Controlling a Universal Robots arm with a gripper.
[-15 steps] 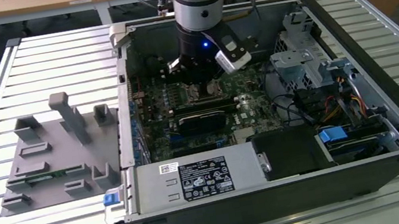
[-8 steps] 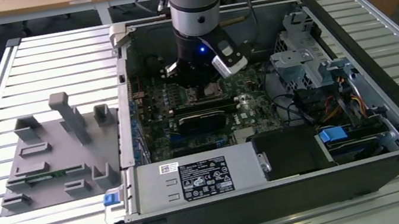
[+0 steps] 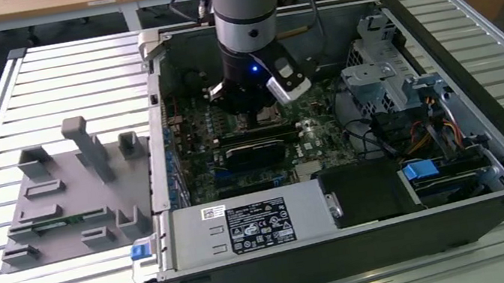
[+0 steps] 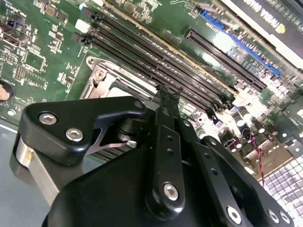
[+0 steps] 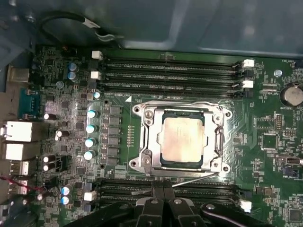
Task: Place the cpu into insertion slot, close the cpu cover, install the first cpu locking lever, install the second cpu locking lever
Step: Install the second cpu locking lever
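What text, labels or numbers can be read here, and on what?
Nothing is legible enough to quote.
Black label on the power supply: print and symbols, too small.
White sticker beside it: too small.
Card label in the second wrist view: cut off and tilted, unreadable.
Board silkscreen in the first wrist view: too small.
cpu face: faint marking, unreadable.

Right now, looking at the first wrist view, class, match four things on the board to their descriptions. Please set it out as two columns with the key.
Things:
1. cpu
2. cpu cover
3. coin battery
4. memory slots

Descriptions:
A. round silvery disc
B. long black parallel rows
C. pale flat square face
D. silvery metal frame with a cut-out middle

Pairs: 1-C, 2-D, 3-A, 4-B
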